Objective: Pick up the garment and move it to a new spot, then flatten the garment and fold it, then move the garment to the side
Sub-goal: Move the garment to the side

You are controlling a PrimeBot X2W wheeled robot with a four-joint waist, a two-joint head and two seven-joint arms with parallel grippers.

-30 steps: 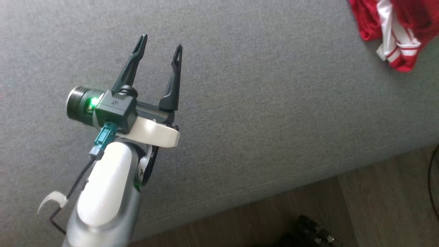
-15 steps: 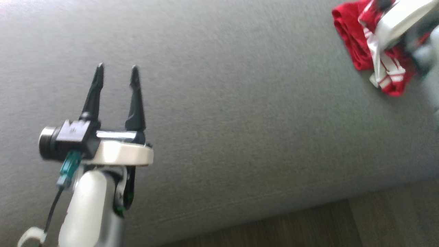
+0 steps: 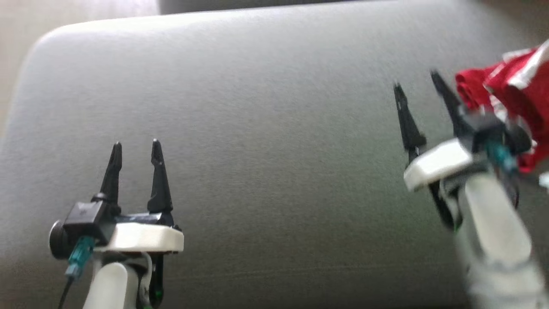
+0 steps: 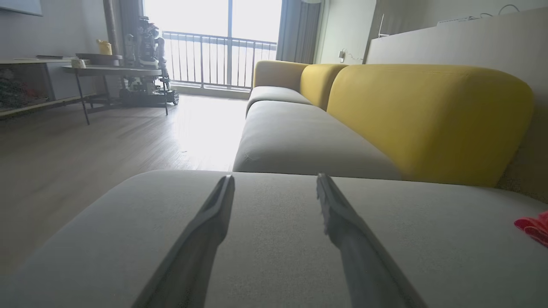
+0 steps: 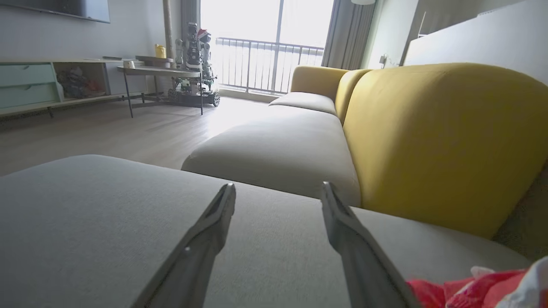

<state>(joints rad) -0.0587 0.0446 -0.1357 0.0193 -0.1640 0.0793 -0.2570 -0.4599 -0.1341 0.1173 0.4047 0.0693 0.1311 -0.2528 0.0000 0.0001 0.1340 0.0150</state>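
The garment (image 3: 510,90) is a crumpled red and white cloth lying at the right edge of the grey seat cushion (image 3: 274,128). It also shows as a red patch, the garment (image 4: 533,226), at the right of the left wrist view and the garment (image 5: 479,288) at the lower right of the right wrist view. My right gripper (image 3: 418,88) hovers open just left of the cloth, nothing between its fingers. My left gripper (image 3: 135,148) stands open over the cushion's near left, far from the cloth.
A yellow backrest (image 4: 424,115) rises behind the cushion, with more grey seats (image 5: 278,154) beyond it. Wooden floor (image 4: 85,149) lies past the cushion's far edge. A dark table (image 5: 162,72) and low shelving stand near the bright balcony window.
The head camera has swung, shifting the whole picture. My right arm has come fully into view beside the garment, and my left gripper now sits lower left. Both stay open.
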